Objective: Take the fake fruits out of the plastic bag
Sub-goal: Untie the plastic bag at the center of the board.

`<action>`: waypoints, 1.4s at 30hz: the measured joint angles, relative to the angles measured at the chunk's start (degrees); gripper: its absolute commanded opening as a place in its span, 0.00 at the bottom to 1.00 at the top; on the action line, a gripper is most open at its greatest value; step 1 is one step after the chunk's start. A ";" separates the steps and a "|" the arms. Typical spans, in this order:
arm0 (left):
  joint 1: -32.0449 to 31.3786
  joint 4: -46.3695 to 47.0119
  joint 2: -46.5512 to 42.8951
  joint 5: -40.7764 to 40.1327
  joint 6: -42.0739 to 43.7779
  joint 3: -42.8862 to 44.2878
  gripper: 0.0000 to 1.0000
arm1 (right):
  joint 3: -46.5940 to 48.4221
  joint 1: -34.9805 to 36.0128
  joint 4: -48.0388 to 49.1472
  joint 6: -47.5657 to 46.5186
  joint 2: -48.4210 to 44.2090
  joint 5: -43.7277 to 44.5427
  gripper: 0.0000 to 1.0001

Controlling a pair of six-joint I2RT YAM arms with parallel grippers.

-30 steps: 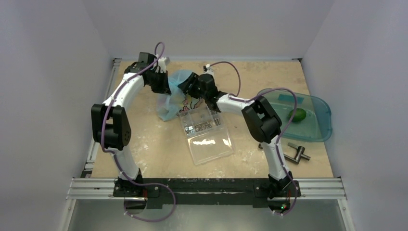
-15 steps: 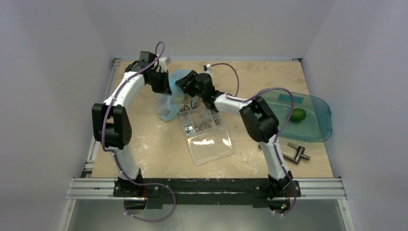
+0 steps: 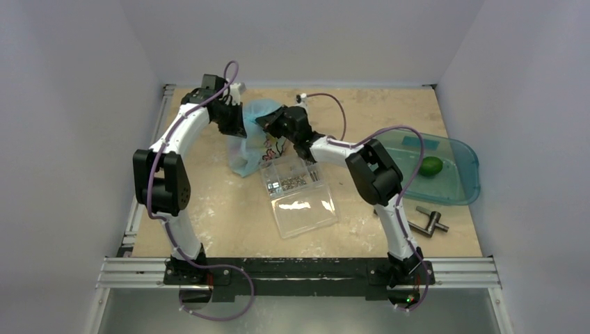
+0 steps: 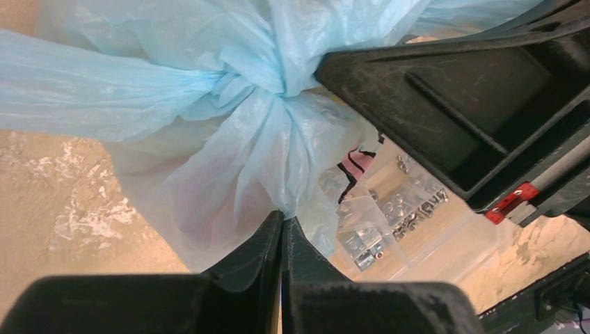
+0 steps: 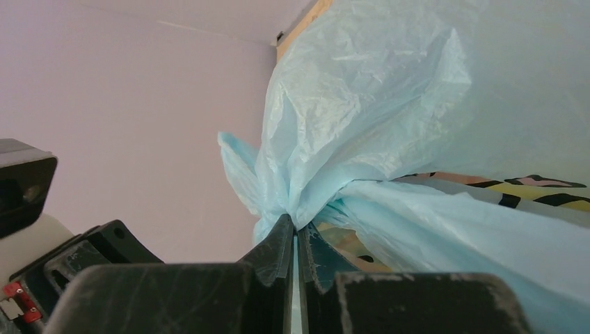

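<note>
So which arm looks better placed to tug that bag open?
Probably right: the right gripper pinches the plastic bag at its gathered neck, while the left gripper pinches film below the knot.

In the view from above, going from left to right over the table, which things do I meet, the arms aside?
bag → clear box → teal tray, with a green fruit lying in it.
</note>
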 measured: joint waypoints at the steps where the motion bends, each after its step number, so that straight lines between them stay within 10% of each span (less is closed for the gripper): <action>1: 0.00 -0.09 0.00 -0.48 0.02 0.00 0.00 | -0.35 -0.24 0.59 0.28 0.00 -0.42 0.00; 18: 4.31 0.39 -0.04 -5.46 -1.14 0.00 0.00 | -11.21 -7.45 22.27 9.66 -0.02 -13.88 0.00; 26: 5.11 1.73 -3.69 1.73 -0.90 -1.05 0.50 | -13.00 -8.52 27.56 11.04 -0.02 -14.95 0.00; 42: -2.27 -1.36 -0.61 2.05 2.10 9.35 0.51 | -15.67 -8.83 31.98 11.85 -0.02 -18.45 0.00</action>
